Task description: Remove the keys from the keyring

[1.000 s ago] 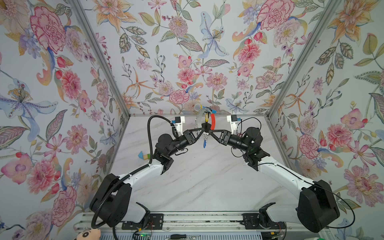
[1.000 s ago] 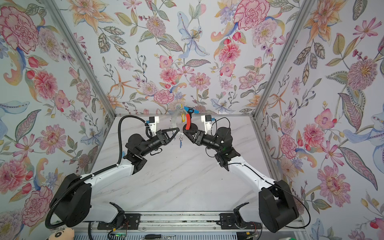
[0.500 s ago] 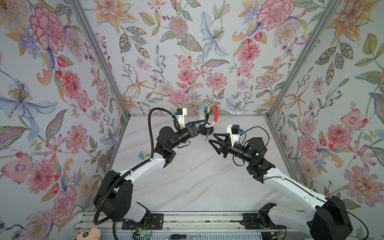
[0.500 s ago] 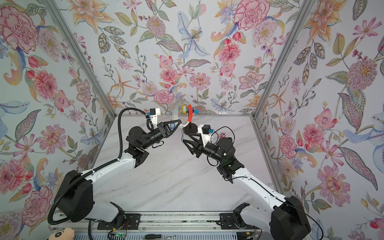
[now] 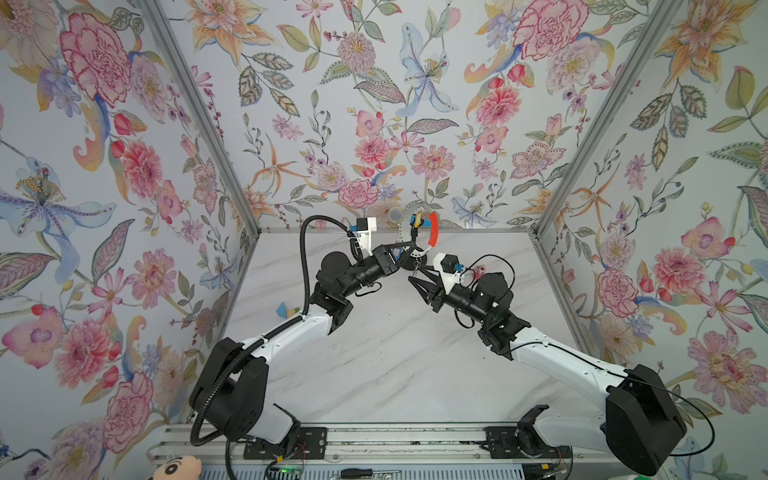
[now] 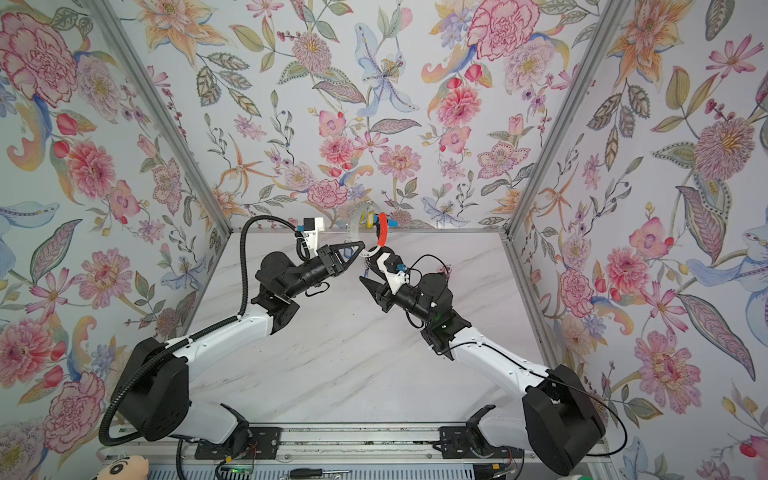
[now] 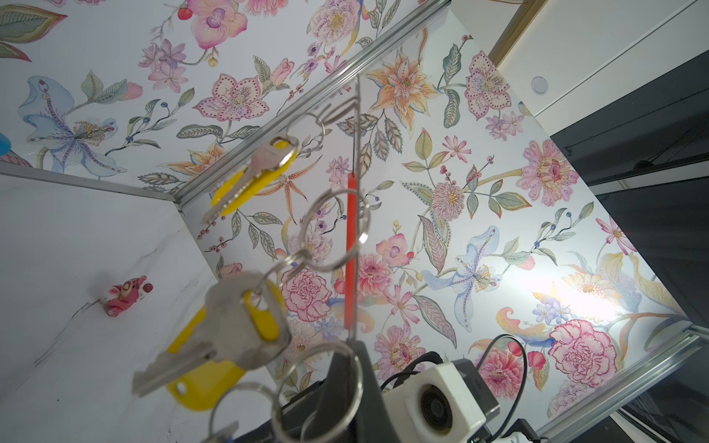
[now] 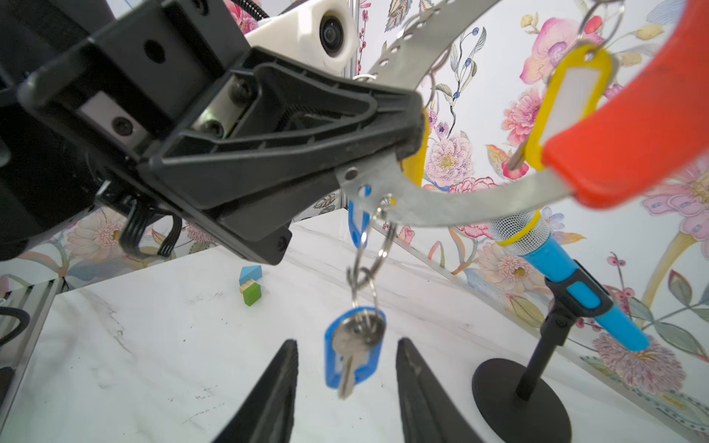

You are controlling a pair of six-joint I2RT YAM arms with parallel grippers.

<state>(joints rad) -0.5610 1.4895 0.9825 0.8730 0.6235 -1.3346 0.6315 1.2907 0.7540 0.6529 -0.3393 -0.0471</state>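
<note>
Since a second ago the right gripper [image 8: 346,341] has moved down to a key on the keyring [image 8: 460,205]. That ring hangs in the air over the middle of the bench's [image 5: 374,374] back edge. The left gripper [image 8: 406,134] pinches it tight. A blue-tagged key [image 8: 356,333] dangles between the right gripper's spread fingers [image 8: 280,376]. Yellow-tagged keys [image 7: 249,180] hang higher up.
</note>
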